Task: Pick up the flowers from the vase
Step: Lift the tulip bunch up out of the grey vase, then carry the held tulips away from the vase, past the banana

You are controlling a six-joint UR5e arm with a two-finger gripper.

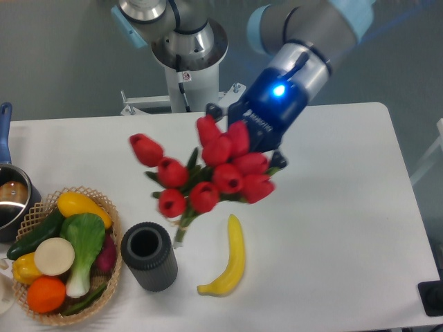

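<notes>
The flowers, a bunch of red tulip buds with green stems, hang in the air above the table, clear of the vase. Their stem ends point down just right of the vase's mouth. My gripper is shut on the bunch from the upper right, its fingers mostly hidden behind the buds. The vase, a short dark grey ribbed cylinder, stands upright with its mouth empty.
A yellow banana lies right of the vase. A wicker basket of vegetables and fruit sits at the front left. A pot with a blue handle is at the left edge.
</notes>
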